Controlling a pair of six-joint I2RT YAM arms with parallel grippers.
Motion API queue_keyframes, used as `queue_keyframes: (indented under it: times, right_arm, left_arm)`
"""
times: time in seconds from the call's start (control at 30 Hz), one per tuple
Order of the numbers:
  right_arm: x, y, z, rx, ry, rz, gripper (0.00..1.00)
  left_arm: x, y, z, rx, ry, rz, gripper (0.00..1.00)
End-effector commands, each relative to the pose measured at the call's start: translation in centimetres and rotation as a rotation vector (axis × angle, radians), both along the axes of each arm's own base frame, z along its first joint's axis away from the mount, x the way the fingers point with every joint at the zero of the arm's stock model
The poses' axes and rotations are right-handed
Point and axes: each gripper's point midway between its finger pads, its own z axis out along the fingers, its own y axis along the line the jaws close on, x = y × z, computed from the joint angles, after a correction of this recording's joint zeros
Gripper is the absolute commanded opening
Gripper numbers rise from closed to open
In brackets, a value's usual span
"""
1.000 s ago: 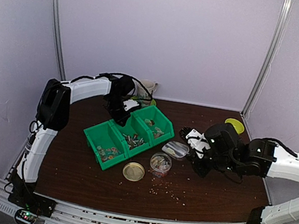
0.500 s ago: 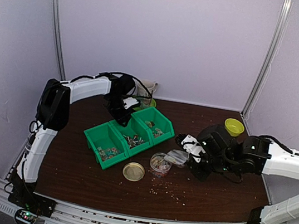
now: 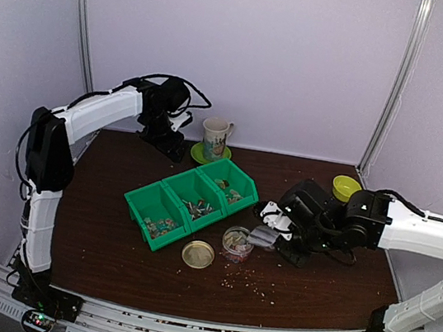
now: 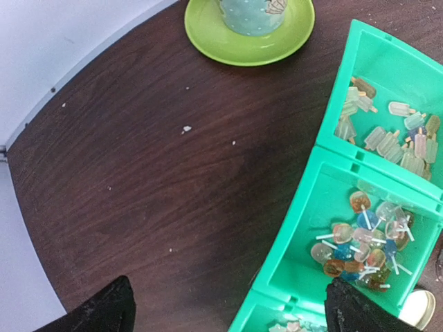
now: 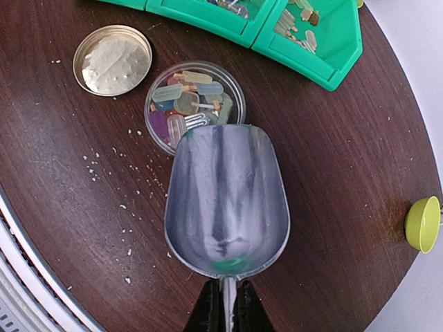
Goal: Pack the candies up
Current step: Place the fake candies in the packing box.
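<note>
Right wrist view: right hand (image 5: 225, 308) pinches scoop (image 5: 225, 200) handle. Scoop looks empty, its lip over jar (image 5: 147, 111) holding candies (image 5: 190, 104). Left hand (image 4: 228, 312) spread, far left above worktop (image 4: 138, 173). Step: filling jar. Next, judged: put scoop down.
</note>
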Motion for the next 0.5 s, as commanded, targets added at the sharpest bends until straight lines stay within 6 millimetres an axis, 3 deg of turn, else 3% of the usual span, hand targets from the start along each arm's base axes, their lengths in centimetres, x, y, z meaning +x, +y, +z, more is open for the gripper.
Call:
queue_keyframes:
  times: [0.0, 0.1, 0.27, 0.47]
  right_arm:
    - [0.2, -0.1, 0.7, -0.054, -0.026, 0.005, 0.00]
    - [0.2, 0.0, 0.7, -0.067, -0.027, 0.011, 0.00]
    - [0.0, 0.1, 1.0, -0.090, -0.026, 0.029, 0.00]
    - [0.3, 0.2, 1.0, -0.197, -0.031, 0.052, 0.00]
  left_arm:
    - [-2.2, 1.3, 2.3, -0.043, -0.028, 0.110, 0.98]
    - [-3.9, 1.8, 3.5, -0.044, -0.075, 0.125, 0.98]
    - [-8.0, 1.9, 2.1, -0.080, -0.058, 0.111, 0.98]
    - [-11.1, 2.8, 1.8, -0.059, -0.069, 0.079, 0.98]
